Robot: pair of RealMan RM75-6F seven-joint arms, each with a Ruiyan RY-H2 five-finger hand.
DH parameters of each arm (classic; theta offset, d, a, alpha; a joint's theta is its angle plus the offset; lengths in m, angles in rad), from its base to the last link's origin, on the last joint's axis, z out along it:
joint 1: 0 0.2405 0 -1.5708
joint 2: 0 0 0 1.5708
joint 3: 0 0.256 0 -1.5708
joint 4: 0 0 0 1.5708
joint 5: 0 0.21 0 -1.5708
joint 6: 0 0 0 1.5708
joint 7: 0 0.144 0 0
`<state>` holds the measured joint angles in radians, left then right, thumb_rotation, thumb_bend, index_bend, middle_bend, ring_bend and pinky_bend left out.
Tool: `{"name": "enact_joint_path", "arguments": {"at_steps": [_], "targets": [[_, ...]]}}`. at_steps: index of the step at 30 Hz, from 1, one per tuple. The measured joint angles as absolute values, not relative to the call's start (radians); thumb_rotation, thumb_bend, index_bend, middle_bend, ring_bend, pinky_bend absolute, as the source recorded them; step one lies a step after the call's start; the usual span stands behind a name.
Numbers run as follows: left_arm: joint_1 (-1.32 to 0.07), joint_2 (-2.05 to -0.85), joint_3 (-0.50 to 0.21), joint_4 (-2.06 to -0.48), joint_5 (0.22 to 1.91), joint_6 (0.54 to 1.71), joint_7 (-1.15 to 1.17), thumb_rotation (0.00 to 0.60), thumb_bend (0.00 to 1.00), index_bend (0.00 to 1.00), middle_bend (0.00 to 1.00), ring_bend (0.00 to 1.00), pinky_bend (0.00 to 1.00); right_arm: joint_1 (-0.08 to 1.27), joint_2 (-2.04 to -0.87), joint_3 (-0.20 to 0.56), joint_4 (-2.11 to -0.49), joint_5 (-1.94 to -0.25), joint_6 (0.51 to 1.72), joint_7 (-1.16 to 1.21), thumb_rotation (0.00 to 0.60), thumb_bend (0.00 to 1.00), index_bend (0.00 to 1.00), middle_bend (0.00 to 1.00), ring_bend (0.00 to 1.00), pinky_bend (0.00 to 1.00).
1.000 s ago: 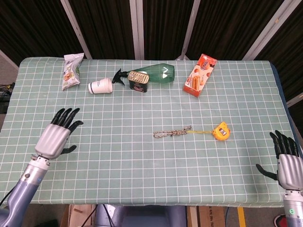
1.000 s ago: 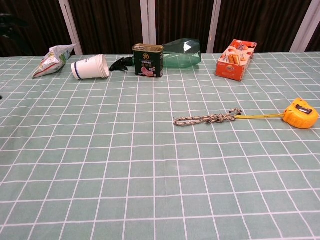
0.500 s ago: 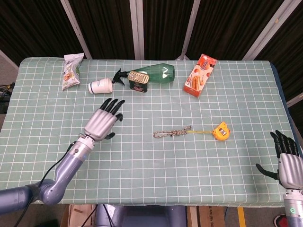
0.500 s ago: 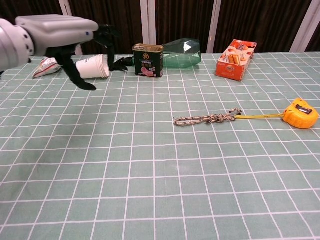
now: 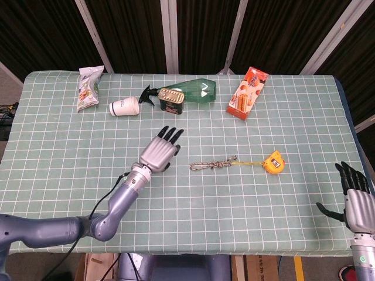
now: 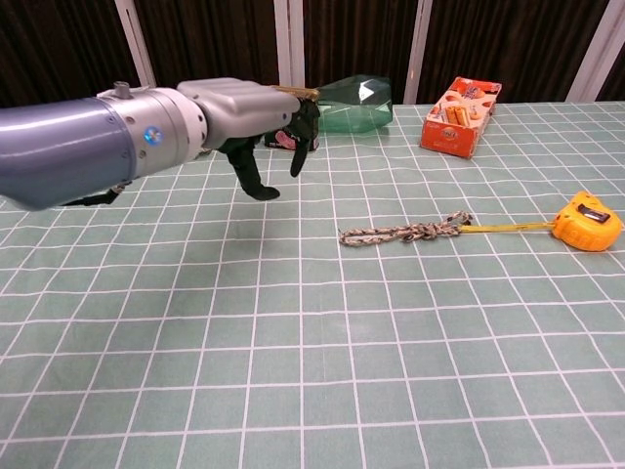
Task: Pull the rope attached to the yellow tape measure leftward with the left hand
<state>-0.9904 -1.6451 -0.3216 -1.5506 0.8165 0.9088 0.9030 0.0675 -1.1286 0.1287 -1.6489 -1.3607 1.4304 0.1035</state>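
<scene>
On the head view, the left hand [image 5: 159, 153] hangs above the table [image 5: 70, 175] with fingers apart and holding nothing, just at nine o'clock of the rope [image 5: 213, 164]. The rope lies flat near the middle, its three o'clock end joined by a thin yellow blade to the tape measure [image 5: 273, 161]. The right hand [image 5: 356, 202], fingers spread and empty, hangs just inside the table's edge at four o'clock.

From the chest view, the left hand [image 6: 249, 117] is raised above the cloth at ten o'clock of the rope [image 6: 403, 232], with the tape measure [image 6: 586, 219] well apart at three o'clock. The likely risk is a shallow pinch: a limp, flat rope could slip from the fingers, or a quick tug could flip the light tape measure.

A green cloth with a white grid covers the table; dark curtains with pale posts stand behind it.
</scene>
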Motion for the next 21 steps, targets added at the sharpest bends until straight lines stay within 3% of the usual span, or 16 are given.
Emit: {"name": "enact_joint_path", "arguments": {"at_steps": [21], "targets": [[-1.144,-1.854,-0.285,-1.285,0.718,0.862,0.915,0.600,0.40,0.51,0.00,0.00,0.00,0.072,-1.114,0.134,-1.667,-1.330,1.400,0.127,0.600,0.18,0.00,0.00,0.00,0.00]]}}
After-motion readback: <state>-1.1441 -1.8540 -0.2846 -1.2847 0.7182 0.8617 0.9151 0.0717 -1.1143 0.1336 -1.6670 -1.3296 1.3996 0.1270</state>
